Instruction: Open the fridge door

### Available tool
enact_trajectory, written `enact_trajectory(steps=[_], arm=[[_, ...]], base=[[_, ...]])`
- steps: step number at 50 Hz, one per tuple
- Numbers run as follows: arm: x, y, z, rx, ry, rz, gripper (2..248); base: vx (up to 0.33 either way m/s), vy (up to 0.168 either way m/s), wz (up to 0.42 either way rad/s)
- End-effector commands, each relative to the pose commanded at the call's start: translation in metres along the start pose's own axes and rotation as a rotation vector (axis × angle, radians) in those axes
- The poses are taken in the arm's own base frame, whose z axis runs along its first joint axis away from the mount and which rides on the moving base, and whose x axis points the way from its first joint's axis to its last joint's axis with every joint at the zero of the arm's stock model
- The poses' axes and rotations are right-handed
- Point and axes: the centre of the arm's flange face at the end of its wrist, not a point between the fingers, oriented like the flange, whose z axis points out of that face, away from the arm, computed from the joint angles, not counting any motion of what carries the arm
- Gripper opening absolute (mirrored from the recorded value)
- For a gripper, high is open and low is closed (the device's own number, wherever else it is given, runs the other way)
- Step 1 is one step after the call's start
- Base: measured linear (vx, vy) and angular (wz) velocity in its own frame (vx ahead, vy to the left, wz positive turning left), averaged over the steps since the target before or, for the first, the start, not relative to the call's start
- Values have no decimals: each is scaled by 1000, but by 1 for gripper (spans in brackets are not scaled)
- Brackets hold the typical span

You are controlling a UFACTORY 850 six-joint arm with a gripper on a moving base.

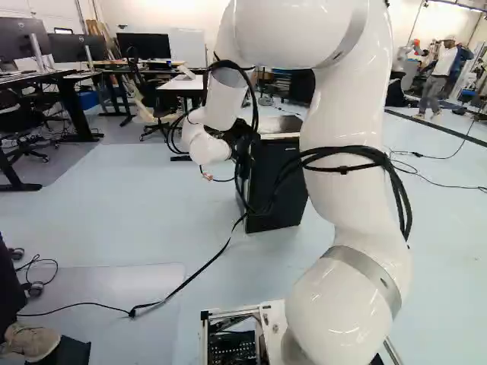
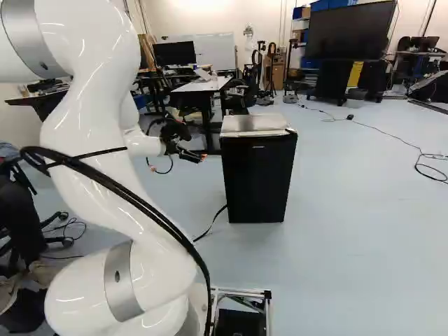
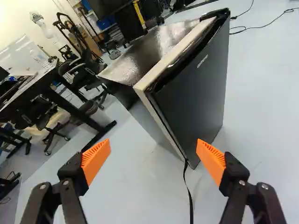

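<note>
1. White arm: bent in left of the fridge, probably to reach the door's edge sideways.
2. Fridge: ahead, right of the claw in the right base view; boxy, silvery on top.
3. Door: flat, black, seemingly closed.
4. Claw: spread wide, holding nothing, likely leaving room for that edge.
5. Dark strap: trails from the fridge's foot.

The pale floor bears the upright fridge, a desk and a mat crossed by a cord.
</note>
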Motion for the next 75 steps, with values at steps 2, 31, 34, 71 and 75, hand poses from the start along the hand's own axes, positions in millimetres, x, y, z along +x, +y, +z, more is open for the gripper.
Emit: enact_trajectory(steps=[2,31,34,71,75], arm=[[0,-3,3,-1,2,4,247],[3,-35,53,-48,37,91,247],[4,-37,58,-55,42,101,247],[34,-20,107,-164,88,190,247],[37,-17,110,-172,93,195,247]], base=[[0,0,0],[0,0,0],[0,0,0],[0,0,0],[0,0,0]])
